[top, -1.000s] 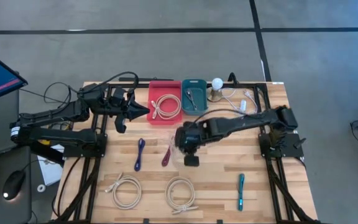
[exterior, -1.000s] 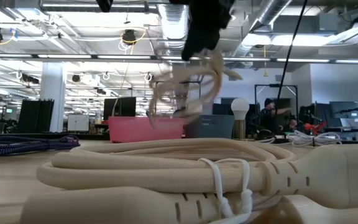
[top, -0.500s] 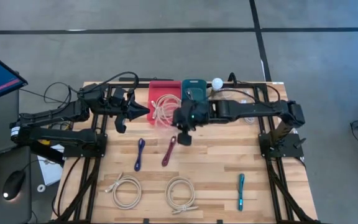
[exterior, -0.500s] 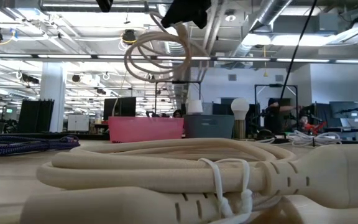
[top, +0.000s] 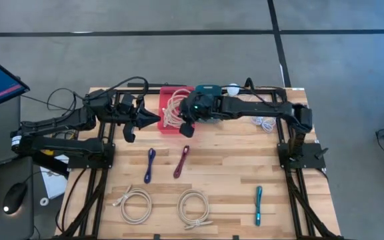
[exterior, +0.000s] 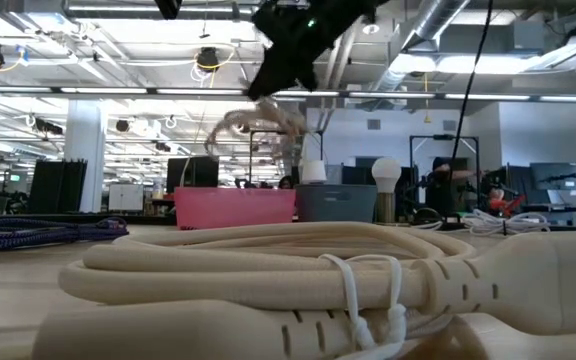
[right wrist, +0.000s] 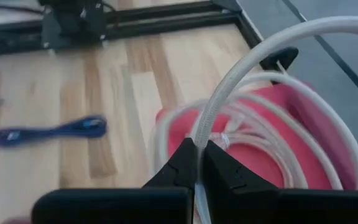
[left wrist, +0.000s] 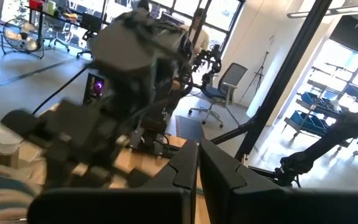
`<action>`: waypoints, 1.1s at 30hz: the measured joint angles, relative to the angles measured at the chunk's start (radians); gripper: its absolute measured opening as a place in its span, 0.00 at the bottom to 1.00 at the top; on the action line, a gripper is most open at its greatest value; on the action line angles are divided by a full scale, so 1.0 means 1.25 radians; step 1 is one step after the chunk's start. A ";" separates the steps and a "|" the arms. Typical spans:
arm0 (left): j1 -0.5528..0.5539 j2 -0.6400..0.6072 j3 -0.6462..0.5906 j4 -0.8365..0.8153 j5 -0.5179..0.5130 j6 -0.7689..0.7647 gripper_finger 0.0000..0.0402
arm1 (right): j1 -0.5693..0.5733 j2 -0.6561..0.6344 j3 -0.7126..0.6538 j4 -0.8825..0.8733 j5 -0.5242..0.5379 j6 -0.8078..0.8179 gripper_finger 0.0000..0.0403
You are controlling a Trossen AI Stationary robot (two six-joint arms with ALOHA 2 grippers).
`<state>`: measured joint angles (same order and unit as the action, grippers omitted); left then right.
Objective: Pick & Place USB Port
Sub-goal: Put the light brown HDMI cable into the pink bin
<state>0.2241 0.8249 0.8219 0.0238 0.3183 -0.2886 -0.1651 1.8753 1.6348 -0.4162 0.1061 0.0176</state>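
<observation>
Now beige coiled cable (right wrist: 272,68) (looped, pale) pinched above red bin (top: 171,127)

Four views here. High one straight down over the whole table (top: 232,167), both arms in frame. Low one at tabletop height, facing level into the room, lens nearly against a cream cable coil (exterior: 268,265). Wrist views peering forward past their own fingers. Pink bin (top: 169,128) shared by high, low (exterior: 233,207) and right wrist (right wrist: 303,124) views.
</observation>
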 joint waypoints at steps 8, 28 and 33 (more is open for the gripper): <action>0.000 0.000 0.000 0.000 0.000 0.000 0.04 | -0.018 0.088 0.000 0.016 -0.003 0.001 0.01; 0.000 0.001 0.000 0.000 -0.003 0.000 0.04 | -0.037 0.173 0.001 0.118 -0.003 0.022 0.01; 0.000 0.001 0.000 0.000 -0.003 0.000 0.04 | -0.037 0.176 0.000 0.115 -0.003 0.022 0.01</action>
<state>0.2237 0.8257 0.8219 0.0238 0.3145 -0.2882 -0.2119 2.0956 1.6352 -0.2729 0.1020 0.0456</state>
